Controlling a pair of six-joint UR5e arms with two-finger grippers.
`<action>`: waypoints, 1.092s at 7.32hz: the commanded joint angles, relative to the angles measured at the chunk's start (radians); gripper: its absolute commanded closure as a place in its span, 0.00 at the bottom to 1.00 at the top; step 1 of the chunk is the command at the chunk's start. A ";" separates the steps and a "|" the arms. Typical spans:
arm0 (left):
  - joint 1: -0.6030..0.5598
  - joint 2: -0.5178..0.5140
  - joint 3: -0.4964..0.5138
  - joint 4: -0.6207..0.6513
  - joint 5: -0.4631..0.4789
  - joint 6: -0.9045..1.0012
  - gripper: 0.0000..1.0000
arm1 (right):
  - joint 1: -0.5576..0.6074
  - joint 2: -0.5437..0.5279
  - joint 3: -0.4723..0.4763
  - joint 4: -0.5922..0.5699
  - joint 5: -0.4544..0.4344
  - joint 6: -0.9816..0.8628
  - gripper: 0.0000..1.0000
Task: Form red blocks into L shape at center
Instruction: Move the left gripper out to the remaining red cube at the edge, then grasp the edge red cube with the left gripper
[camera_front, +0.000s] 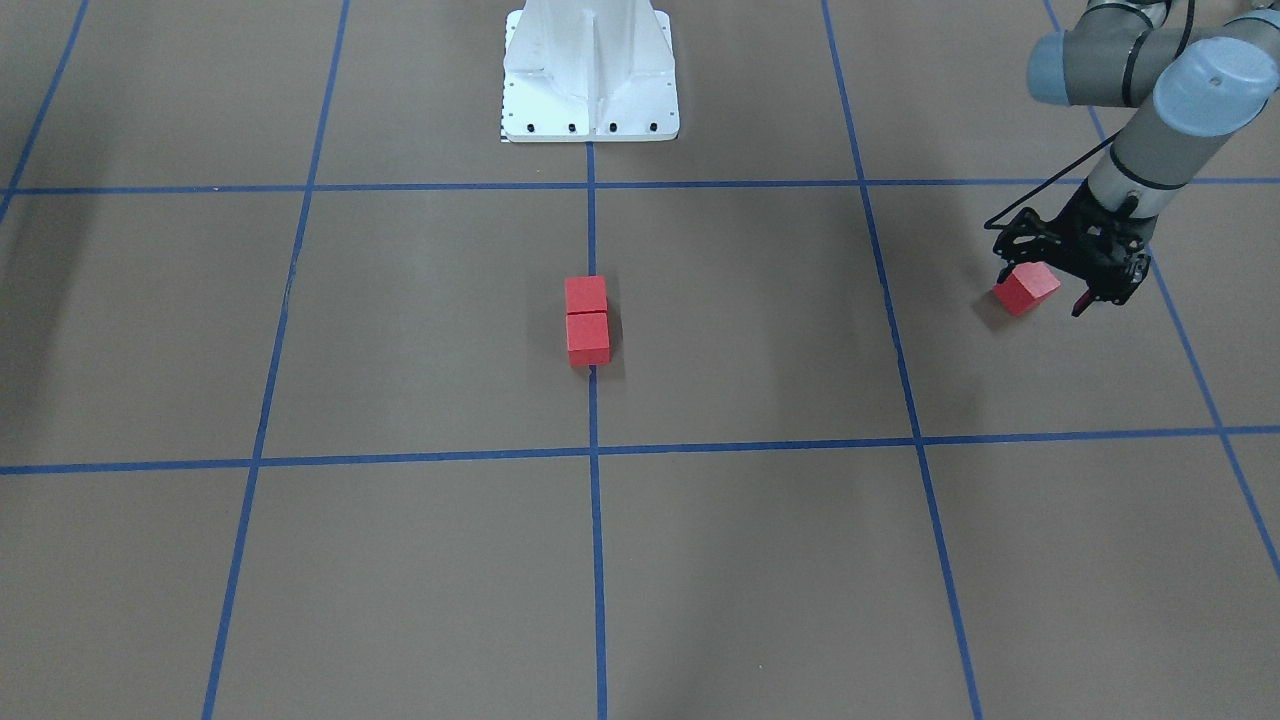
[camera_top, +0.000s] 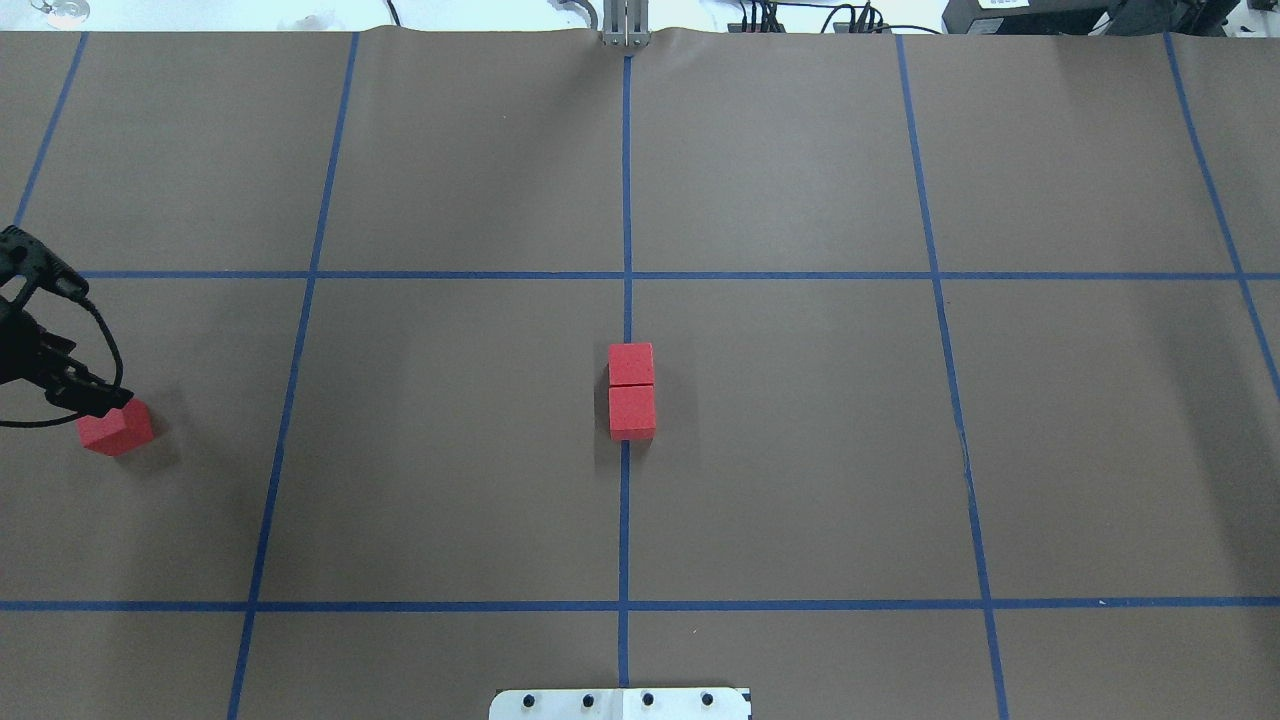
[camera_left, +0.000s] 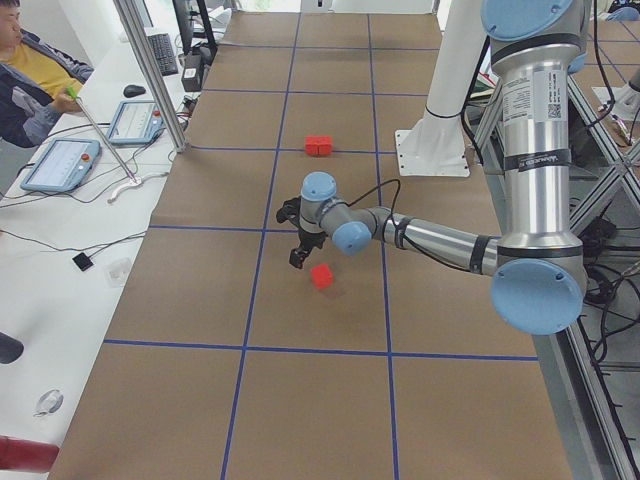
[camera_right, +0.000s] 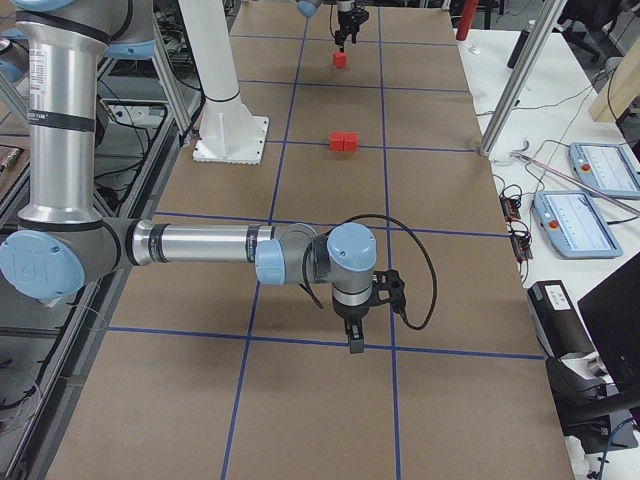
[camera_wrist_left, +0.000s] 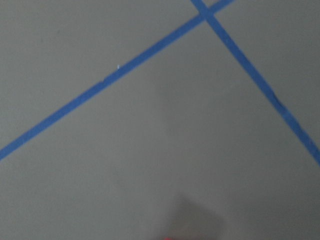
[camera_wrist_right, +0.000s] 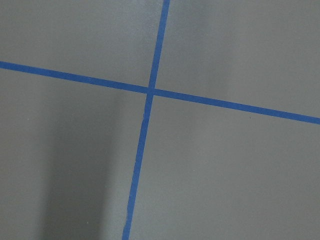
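Brown taped tabletop (camera_top: 450, 480), seen from overhead: at nine o'clock, my left gripper (camera_front: 1042, 290) hangs spread-jawed by the stray red block (camera_top: 115, 428). Two red blocks (camera_top: 631, 391) touch at the center (camera_top: 720, 400), lined twelve-to-six. Light, rigid and matte, I judge; I'd pinch opposite flat faces. My right gripper (camera_right: 352, 338) is open.

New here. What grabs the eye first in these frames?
Two red blocks sit touching in a row on the blue centre line. The third red block lies far off on the robot's left, with the left tool right at it; its jaws are open.
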 joint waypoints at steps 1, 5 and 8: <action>0.011 0.040 0.085 -0.193 -0.021 0.023 0.01 | 0.000 0.001 0.000 0.000 -0.001 0.000 0.01; 0.018 0.029 0.112 -0.220 -0.107 0.167 0.02 | 0.000 0.001 0.000 0.000 -0.002 0.000 0.01; 0.019 0.035 0.129 -0.220 -0.101 0.270 0.02 | 0.000 0.001 0.000 0.000 -0.002 0.000 0.01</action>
